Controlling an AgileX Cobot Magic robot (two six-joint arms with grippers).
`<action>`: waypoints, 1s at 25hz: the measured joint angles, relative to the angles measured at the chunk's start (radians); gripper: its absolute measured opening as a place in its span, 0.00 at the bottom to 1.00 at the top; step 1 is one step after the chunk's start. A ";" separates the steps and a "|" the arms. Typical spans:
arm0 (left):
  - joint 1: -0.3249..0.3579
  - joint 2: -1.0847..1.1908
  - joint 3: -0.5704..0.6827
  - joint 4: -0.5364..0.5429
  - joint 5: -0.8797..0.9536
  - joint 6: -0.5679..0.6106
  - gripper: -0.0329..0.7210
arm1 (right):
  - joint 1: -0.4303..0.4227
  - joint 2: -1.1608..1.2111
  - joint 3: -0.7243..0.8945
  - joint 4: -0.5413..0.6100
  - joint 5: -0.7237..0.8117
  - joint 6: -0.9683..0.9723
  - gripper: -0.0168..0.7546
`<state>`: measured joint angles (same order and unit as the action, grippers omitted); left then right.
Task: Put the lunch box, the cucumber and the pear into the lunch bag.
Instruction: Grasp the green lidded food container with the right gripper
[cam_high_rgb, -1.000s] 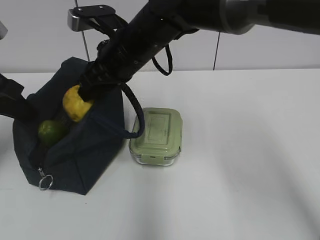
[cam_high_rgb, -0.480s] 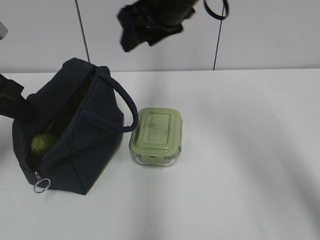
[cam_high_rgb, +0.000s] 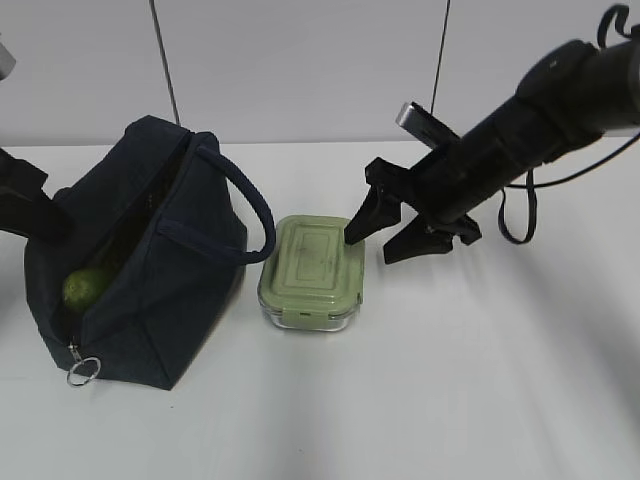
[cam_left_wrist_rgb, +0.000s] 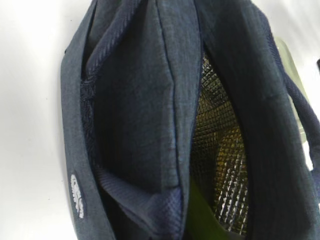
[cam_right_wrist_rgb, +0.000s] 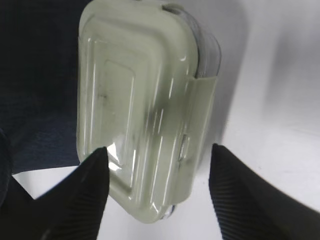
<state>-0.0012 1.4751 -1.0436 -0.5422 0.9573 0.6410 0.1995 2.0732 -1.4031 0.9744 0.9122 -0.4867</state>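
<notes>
The navy lunch bag stands open at the left, its silvery lining showing in the left wrist view. A green end of the cucumber shows inside the bag, and also in the left wrist view. The pear is hidden. The lunch box with its sage-green lid lies flat on the table just right of the bag. My right gripper is open and empty, its fingers straddling the box's right end just above it. My left arm is at the bag's left edge, with its fingers hidden.
A metal ring zipper pull hangs at the bag's front corner. One loop handle arches towards the lunch box. The white table ends at a pale wall behind.
My right arm was over the bag with the pear. It lifted away without it, swung right and came down open at the lunch box. The pear has gone out of sight.
</notes>
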 joint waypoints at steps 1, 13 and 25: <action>0.000 0.000 0.000 0.000 0.000 0.000 0.02 | -0.002 0.007 0.024 0.058 -0.007 -0.045 0.66; 0.000 0.000 0.000 0.000 0.002 0.000 0.02 | -0.006 0.121 0.045 0.260 -0.047 -0.236 0.68; 0.000 0.000 0.000 0.000 0.002 -0.001 0.02 | -0.008 0.135 0.045 0.339 -0.005 -0.320 0.47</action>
<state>-0.0012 1.4751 -1.0436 -0.5422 0.9593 0.6401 0.1914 2.2081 -1.3578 1.3132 0.9071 -0.8069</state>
